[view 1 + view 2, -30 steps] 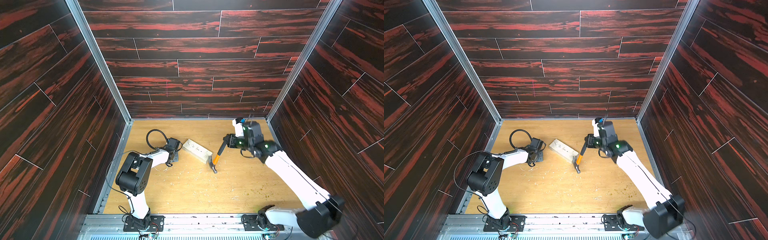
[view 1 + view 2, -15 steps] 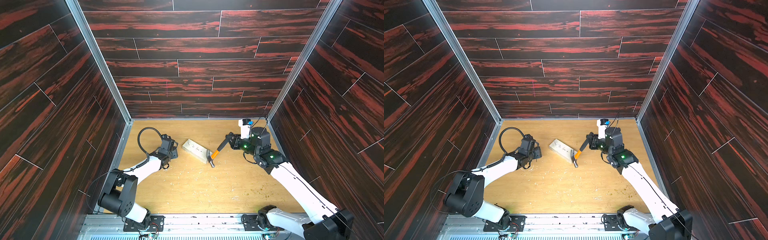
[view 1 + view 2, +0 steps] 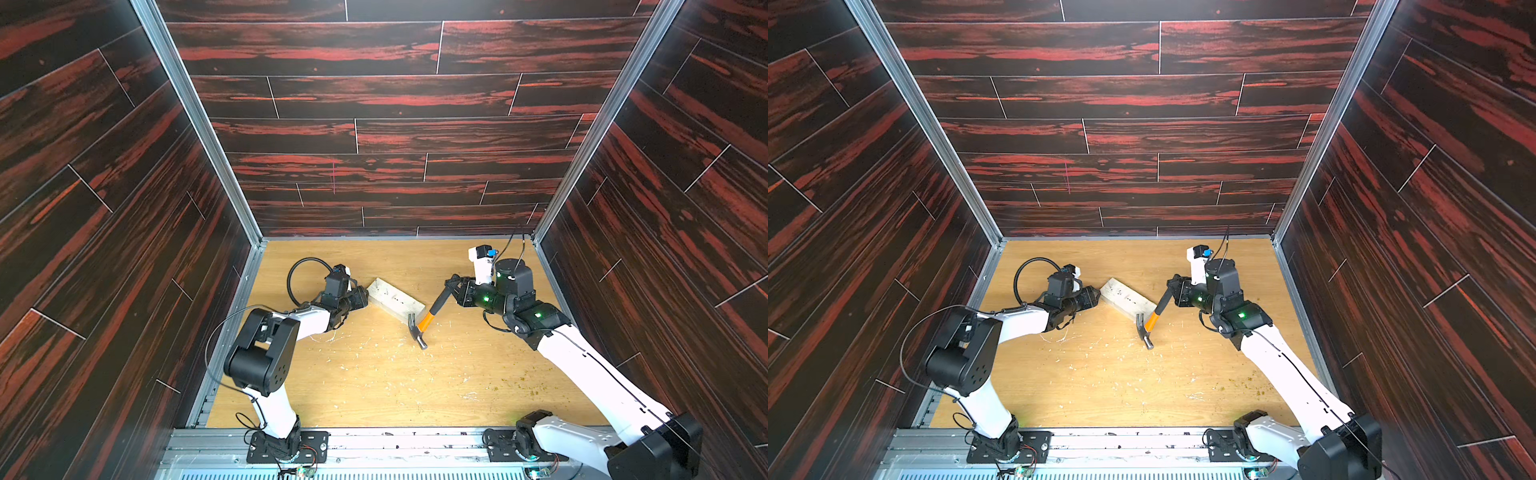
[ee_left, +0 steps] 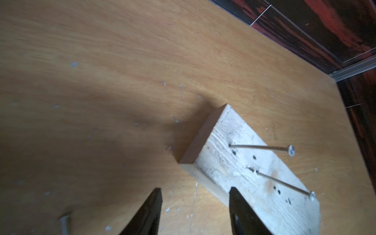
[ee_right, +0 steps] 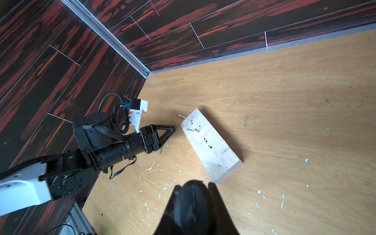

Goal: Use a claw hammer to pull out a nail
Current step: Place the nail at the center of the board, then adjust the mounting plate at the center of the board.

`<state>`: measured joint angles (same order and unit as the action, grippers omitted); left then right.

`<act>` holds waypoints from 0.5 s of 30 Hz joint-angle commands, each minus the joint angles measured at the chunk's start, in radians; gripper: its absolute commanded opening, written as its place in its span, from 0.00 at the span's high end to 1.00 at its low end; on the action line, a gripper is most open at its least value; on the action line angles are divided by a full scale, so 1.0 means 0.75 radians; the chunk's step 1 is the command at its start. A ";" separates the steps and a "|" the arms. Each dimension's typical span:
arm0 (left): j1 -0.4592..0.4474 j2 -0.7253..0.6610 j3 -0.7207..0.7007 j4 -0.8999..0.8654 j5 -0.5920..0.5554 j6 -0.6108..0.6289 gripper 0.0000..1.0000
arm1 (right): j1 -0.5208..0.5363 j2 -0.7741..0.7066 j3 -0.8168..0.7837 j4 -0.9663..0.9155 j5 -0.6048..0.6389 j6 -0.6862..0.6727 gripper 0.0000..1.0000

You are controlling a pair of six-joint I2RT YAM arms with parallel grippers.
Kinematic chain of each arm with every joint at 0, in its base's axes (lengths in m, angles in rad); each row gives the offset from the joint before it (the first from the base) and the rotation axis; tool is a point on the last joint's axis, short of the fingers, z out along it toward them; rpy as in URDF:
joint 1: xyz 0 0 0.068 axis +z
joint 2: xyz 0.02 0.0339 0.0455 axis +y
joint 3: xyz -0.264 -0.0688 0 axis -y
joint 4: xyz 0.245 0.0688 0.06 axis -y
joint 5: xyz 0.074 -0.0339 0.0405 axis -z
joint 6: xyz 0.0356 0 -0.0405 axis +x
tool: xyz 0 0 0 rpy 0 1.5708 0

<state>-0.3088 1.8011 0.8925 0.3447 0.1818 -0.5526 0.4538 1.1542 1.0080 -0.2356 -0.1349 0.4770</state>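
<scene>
Item: claw hammer, pinched at the black grip by the right fingers, which are pressed shut around it. Long axis: slanted, with the handle rising toward the right arm and the steel head lowest, hung just beside the near corner of the wooden block. Contact with the counter cannot be told. The claw appears to be turned toward the block.

Block: laid flat on the counter, its long axis run from the hammer head at one end to the left fingers at the other.

Nails: two, raised from the top face and leaning, both set at the end beside the left fingers. Nearly the whole length of the block is thus placed between them and the hammer head. Which of the two is meant is not shown.

Left fingers: spread, nothing pinched. One tip is seen over the block's corner in the left wrist view; contact cannot be told. A loose nail is laid on the counter just beside them.

Judgement: the coming move is governed by that gap. The head is to be carried along the block to the nailed end, claw leading, with the fork slid under a cap. The left arm is nearer the nails and is judged suited to steadying that end.
</scene>
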 commanded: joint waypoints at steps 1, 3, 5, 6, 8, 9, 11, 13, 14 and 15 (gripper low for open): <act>0.003 0.040 0.040 0.124 0.109 -0.004 0.46 | 0.006 -0.021 0.022 0.084 -0.010 0.049 1.00; 0.003 0.069 0.065 0.127 0.130 0.021 0.46 | 0.004 -0.019 0.019 0.083 -0.014 0.052 1.00; 0.003 0.110 0.096 0.119 0.177 0.051 0.46 | 0.005 -0.014 0.018 0.087 -0.015 0.056 1.00; 0.003 0.125 0.106 0.126 0.193 0.061 0.46 | 0.004 -0.014 0.016 0.090 -0.019 0.057 1.00; 0.003 0.157 0.117 0.142 0.205 0.082 0.46 | 0.005 -0.009 0.017 0.092 -0.017 0.058 1.00; 0.003 0.168 0.129 0.130 0.203 0.100 0.46 | 0.003 -0.006 0.021 0.089 -0.018 0.059 1.00; 0.008 0.183 0.149 0.101 0.189 0.127 0.46 | 0.004 0.000 0.029 0.078 -0.023 0.058 1.00; 0.016 0.182 0.160 0.057 0.182 0.147 0.47 | 0.005 0.005 0.041 0.058 -0.018 0.054 1.00; 0.022 0.170 0.153 0.054 0.183 0.154 0.47 | 0.004 0.005 0.044 0.048 -0.015 0.052 1.00; 0.025 0.155 0.139 0.062 0.172 0.165 0.47 | 0.004 0.005 0.045 0.041 -0.009 0.049 1.00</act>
<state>-0.3027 1.9369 0.9859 0.4110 0.3073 -0.4770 0.4538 1.1633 1.0080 -0.2440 -0.1287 0.4896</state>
